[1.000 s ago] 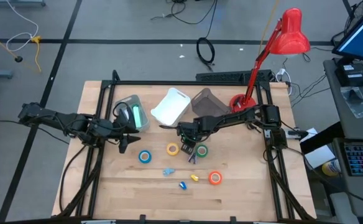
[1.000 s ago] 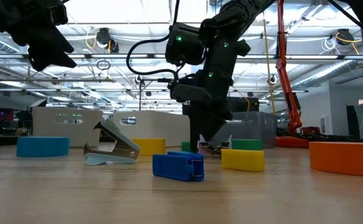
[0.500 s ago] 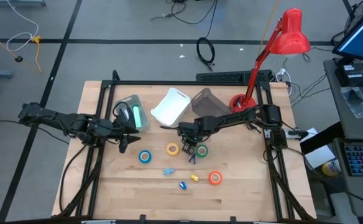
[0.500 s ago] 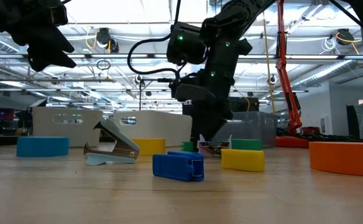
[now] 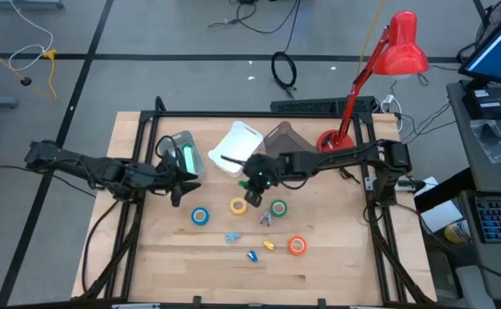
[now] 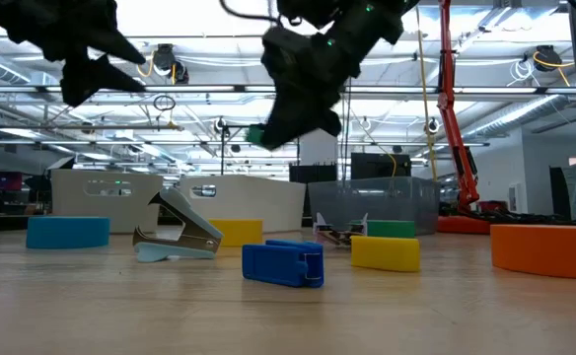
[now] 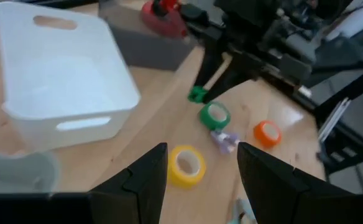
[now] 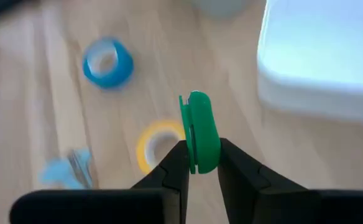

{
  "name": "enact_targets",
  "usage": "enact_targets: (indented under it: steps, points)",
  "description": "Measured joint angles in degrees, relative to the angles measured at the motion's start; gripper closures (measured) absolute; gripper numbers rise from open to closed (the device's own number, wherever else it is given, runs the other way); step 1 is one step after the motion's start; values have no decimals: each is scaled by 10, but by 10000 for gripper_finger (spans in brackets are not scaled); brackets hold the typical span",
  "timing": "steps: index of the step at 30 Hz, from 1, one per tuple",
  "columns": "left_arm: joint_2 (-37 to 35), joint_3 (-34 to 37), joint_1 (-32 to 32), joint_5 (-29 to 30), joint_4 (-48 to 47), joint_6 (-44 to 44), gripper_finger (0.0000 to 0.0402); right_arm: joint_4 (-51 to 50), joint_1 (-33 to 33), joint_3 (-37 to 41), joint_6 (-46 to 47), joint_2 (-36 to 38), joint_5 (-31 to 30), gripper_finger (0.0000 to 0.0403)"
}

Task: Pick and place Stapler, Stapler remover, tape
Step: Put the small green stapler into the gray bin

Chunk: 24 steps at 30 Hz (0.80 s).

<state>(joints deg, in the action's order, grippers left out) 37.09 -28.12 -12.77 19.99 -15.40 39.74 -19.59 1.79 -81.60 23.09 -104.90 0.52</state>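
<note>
The wooden worktop (image 5: 319, 257) stood on a grey floor, with a red lamp (image 5: 388, 60) at its far right corner. The right claw (image 8: 197, 163) hung above the worktop, pinching a small green stapler (image 8: 199, 140) clear of the surface, near the white bin (image 5: 236, 148). The left claw (image 7: 200, 171) waited with fingers spread beside the pale green container (image 5: 182, 154). The blue tape (image 5: 200, 216), yellow tape (image 5: 238, 206), green tape (image 5: 278, 208) and orange tape (image 5: 297, 245) lay flat on the worktop, apart from one another. A light blue staple remover (image 6: 178, 237) and a blue stapler (image 6: 283, 263) lay nearer the front edge.
</note>
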Motion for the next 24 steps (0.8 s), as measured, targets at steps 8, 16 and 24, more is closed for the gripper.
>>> enact_targets:
  steps: [8, 16, 24]
  points:
    - [59, 0, 0, -19, 98, -24, 204, 182, 13, 0, -7, 2, 77, 349]
    - [113, 0, 0, -10, 154, -74, 204, 227, 22, 0, -45, 3, 117, 349]
    - [148, 0, 0, 25, 232, -119, 204, 232, 22, 0, -79, 3, 118, 349]
